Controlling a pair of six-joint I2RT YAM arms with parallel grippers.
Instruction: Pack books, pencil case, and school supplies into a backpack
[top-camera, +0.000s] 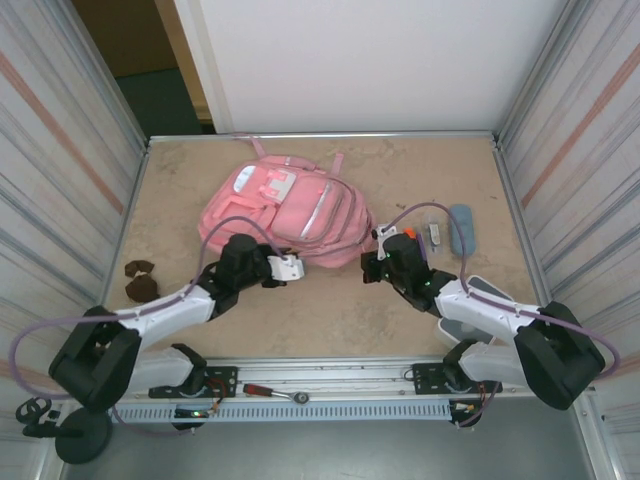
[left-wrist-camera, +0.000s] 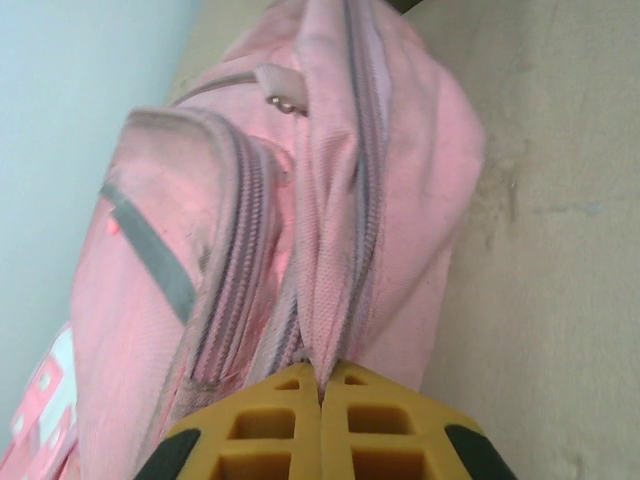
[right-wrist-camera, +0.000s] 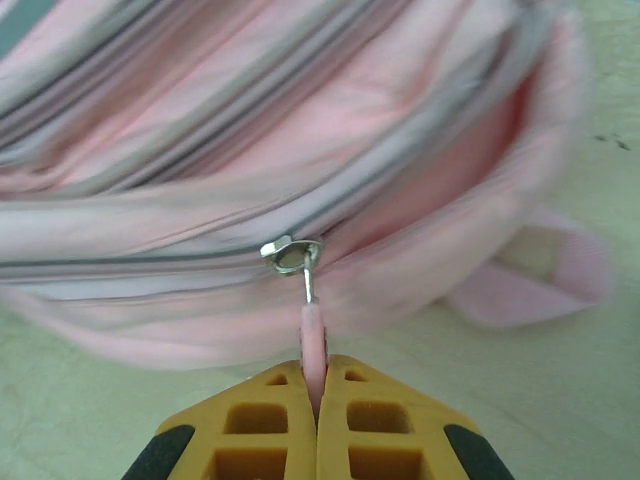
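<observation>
From above, the large soft pink fabric backpack (top-camera: 290, 205) lies flat on the tan table (top-camera: 330, 310), toward the far side, front pockets up. The left gripper (top-camera: 287, 267) meets its near edge and the right gripper (top-camera: 376, 262) sits at its near right corner. A slim blue-grey oblong pouch (top-camera: 461, 228) lies well apart to the right, with a small dark-and-white piece (top-camera: 434, 234) beside it, both outside the bag. On the left wrist camera, the yellow fingers are pressed together on a ridge of pink fabric beside the grey zip line, pinching the bag's shell. On the right wrist camera, the fingers are clamped on a thin pink pull tab (right-wrist-camera: 312, 335) that hangs from a small metal slider (right-wrist-camera: 291, 254). To the right of the slider the seam seems to gape on a darker pink inside, though that part is blurred. The step in hand looks like unzipping the main compartment, so nothing is packed yet. The next move likely calls for the right arm to draw the tab along the zip track while the left holds the fabric taut, so the bag does not slide or bunch up.
</observation>
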